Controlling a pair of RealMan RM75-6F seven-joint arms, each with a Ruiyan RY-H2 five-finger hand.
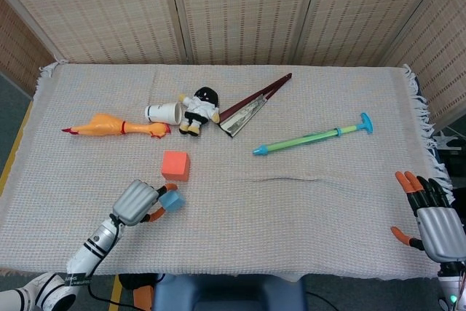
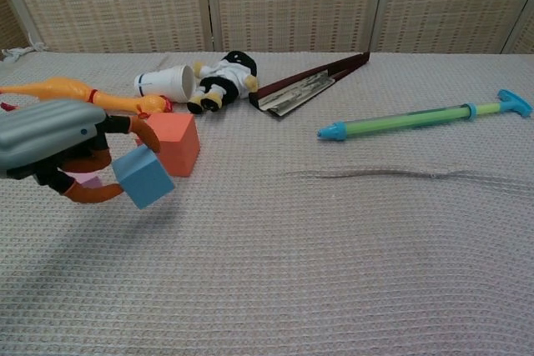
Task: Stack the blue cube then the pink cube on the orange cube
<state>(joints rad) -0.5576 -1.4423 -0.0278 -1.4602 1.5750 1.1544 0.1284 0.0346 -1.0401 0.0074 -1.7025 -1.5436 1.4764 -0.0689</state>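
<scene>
On the beige woven tablecloth (image 1: 306,202), no writing is legible. At lower left, the left hand (image 2: 52,141) grasps the small blue cube (image 2: 143,176), lifted beside the orange cube (image 2: 170,142). The right hand (image 1: 435,220) rests released, lower right.
</scene>
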